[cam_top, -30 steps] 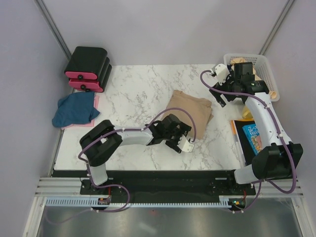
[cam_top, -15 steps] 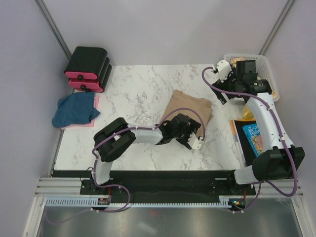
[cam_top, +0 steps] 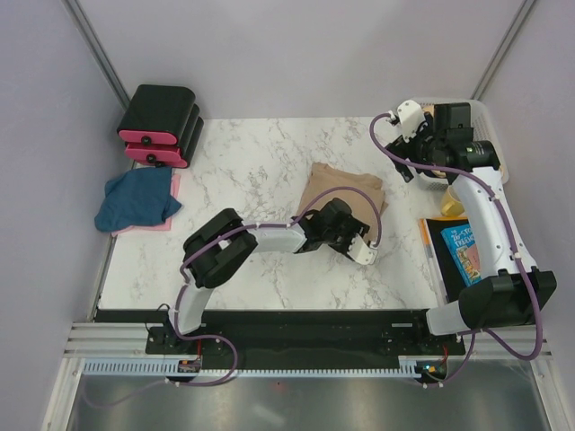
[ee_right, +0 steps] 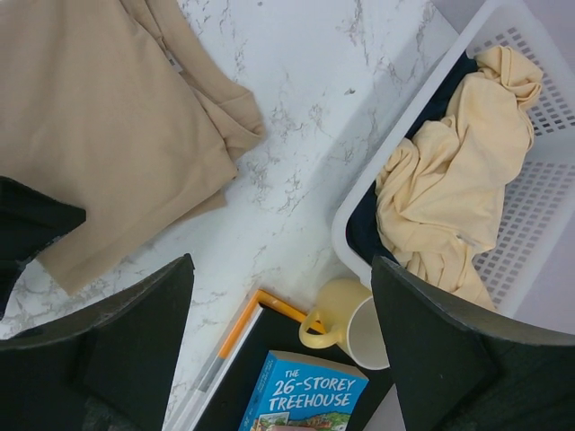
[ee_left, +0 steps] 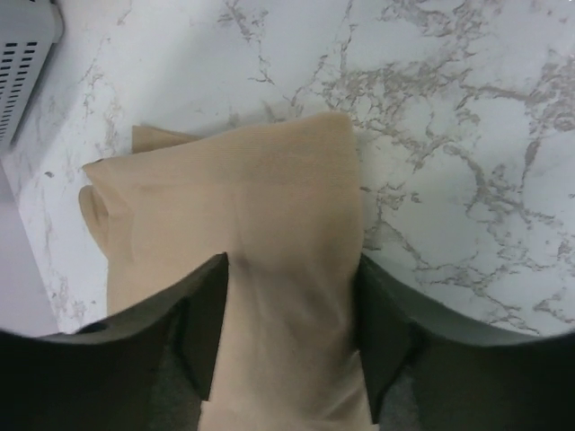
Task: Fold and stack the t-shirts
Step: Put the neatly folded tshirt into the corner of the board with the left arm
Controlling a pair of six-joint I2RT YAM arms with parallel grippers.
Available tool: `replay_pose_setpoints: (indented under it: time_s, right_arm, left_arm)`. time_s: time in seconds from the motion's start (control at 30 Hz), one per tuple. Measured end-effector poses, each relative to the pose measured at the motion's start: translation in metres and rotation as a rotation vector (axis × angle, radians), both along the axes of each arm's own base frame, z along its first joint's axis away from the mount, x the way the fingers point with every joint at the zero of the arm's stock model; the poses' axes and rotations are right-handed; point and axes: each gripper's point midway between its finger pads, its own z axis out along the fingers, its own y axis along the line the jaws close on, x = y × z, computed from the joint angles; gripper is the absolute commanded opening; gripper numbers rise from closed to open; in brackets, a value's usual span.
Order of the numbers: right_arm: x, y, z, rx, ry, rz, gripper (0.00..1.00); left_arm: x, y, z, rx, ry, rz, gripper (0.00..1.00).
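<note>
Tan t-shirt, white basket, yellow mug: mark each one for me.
tan t-shirt (ee_left: 287, 224), left wrist view, middle of the folded cloth.
white basket (ee_right: 539, 224), right wrist view, bare mesh beside the clothes.
yellow mug (ee_right: 340, 305), right wrist view, outer side.

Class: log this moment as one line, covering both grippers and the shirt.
left gripper: open, astride folded tan t-shirt | right gripper: open, empty, beside white mesh basket
</note>
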Motion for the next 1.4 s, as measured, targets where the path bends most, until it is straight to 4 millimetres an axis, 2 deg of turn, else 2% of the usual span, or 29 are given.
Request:
replay_pose_setpoints:
  time_s: [0.07, 0.1, 0.17, 0.2, 0.43, 0.57, 0.63, 0.67, 0.7, 0.73, 0.8, 1.03, 1.13, 1.23, 1.4]
  right_arm:
    - [0.001, 0.001, 0.003, 0.004, -0.008, 0.000, 0.85]
    - [0.001, 0.001, 0.004, 0.004, -0.010, 0.001, 0.85]
    - [0.001, 0.002, 0.005, 0.008, -0.011, 0.003, 0.84]
    - [0.001, 0.002, 0.005, 0.010, -0.011, 0.002, 0.84]
    - [0.001, 0.002, 0.007, 0.013, -0.016, 0.003, 0.83]
    - [0.001, 0.002, 0.009, 0.014, -0.021, 0.004, 0.83]
    - [0.001, 0.003, 0.010, 0.016, -0.022, 0.005, 0.84]
    - [0.001, 0.003, 0.010, 0.017, -0.024, 0.006, 0.84]
    - [0.002, 0.003, 0.011, 0.019, -0.026, 0.006, 0.84]
    - [0.002, 0.003, 0.013, 0.020, -0.029, 0.006, 0.85]
    - [0.003, 0.004, 0.016, 0.022, -0.038, 0.007, 0.86]
    - [0.004, 0.004, 0.022, 0.021, -0.053, 0.007, 0.86]
    - [0.004, 0.003, 0.023, 0.017, -0.057, 0.007, 0.86]
    - [0.002, 0.002, 0.027, 0.013, -0.068, 0.008, 0.86]
    - [0.000, 0.002, 0.033, 0.011, -0.089, 0.008, 0.86]
  left_arm:
    - [0.002, 0.001, -0.004, 0.015, 0.023, 0.008, 0.35]
    - [0.003, 0.002, -0.009, 0.026, 0.032, 0.009, 0.18]
    - [0.005, 0.004, -0.011, 0.036, 0.052, 0.022, 0.13]
    - [0.006, 0.006, -0.014, 0.047, 0.063, 0.028, 0.02]
    - [0.014, 0.019, -0.013, 0.075, 0.126, 0.077, 0.02]
    - [0.024, 0.048, -0.010, 0.114, 0.193, 0.158, 0.02]
    - [0.032, 0.066, -0.004, 0.127, 0.213, 0.199, 0.19]
    - [0.035, 0.072, -0.002, 0.130, 0.216, 0.213, 0.43]
    - [0.038, 0.079, 0.001, 0.132, 0.221, 0.229, 0.96]
    - [0.040, 0.086, 0.003, 0.137, 0.224, 0.245, 1.00]
    - [0.039, 0.091, 0.001, 0.144, 0.239, 0.266, 1.00]
    - [0.022, 0.078, 0.000, 0.150, 0.240, 0.235, 1.00]
    - [0.024, 0.079, 0.001, 0.150, 0.213, 0.251, 1.00]
    - [0.031, 0.092, 0.002, 0.151, 0.193, 0.286, 1.00]
    - [0.056, 0.125, 0.002, 0.164, 0.154, 0.360, 1.00]
